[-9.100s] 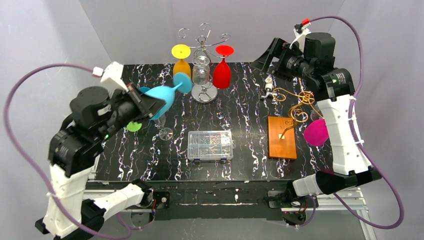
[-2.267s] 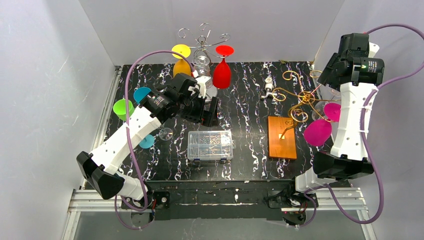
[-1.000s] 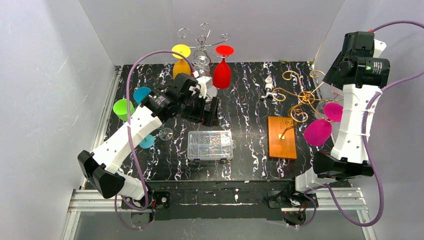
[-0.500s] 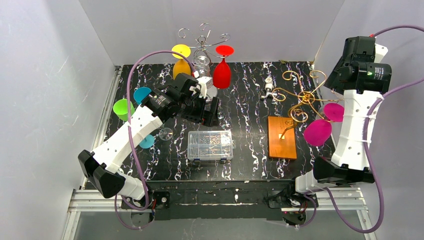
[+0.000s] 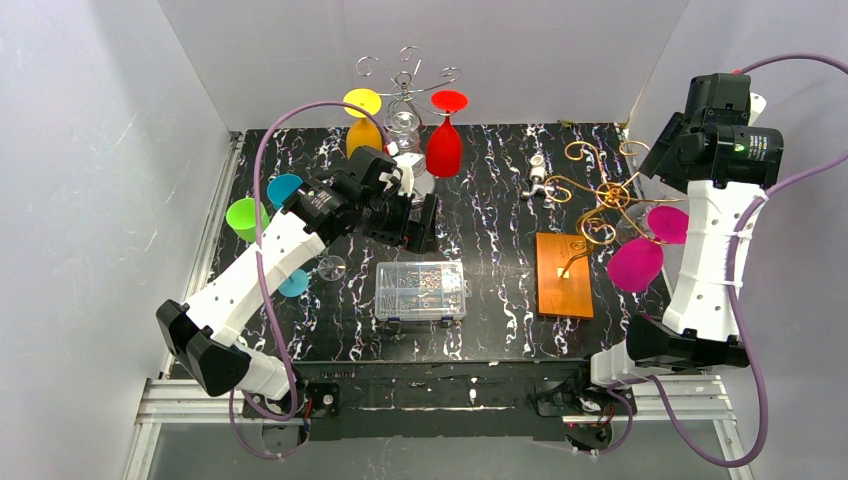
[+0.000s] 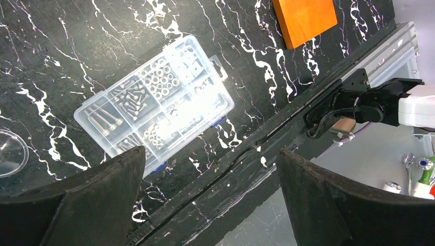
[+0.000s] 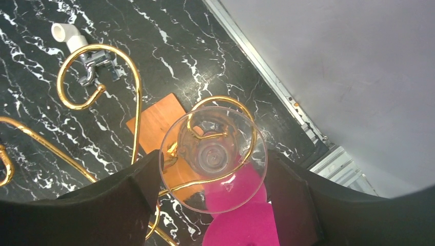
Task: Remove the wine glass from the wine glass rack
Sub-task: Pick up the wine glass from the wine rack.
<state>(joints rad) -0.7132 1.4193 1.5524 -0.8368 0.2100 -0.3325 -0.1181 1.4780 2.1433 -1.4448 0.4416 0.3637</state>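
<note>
Lower centre of the overhead view, your left tool (image 6: 210, 154) is idling wide open and empty above the clear parts box (image 6: 154, 102) on the marbled table (image 6: 61, 31), having come down and opened over the past seconds. At the upper right, your right tool (image 7: 213, 166) is shifting slightly leftward, its jaws bracketing the foot of the clear wine glass (image 7: 210, 136); whether they are pinching it cannot be told. The glass is still hanging in a loop of the gold rack (image 5: 607, 192), so the lift-off is looking unfinished.
</note>
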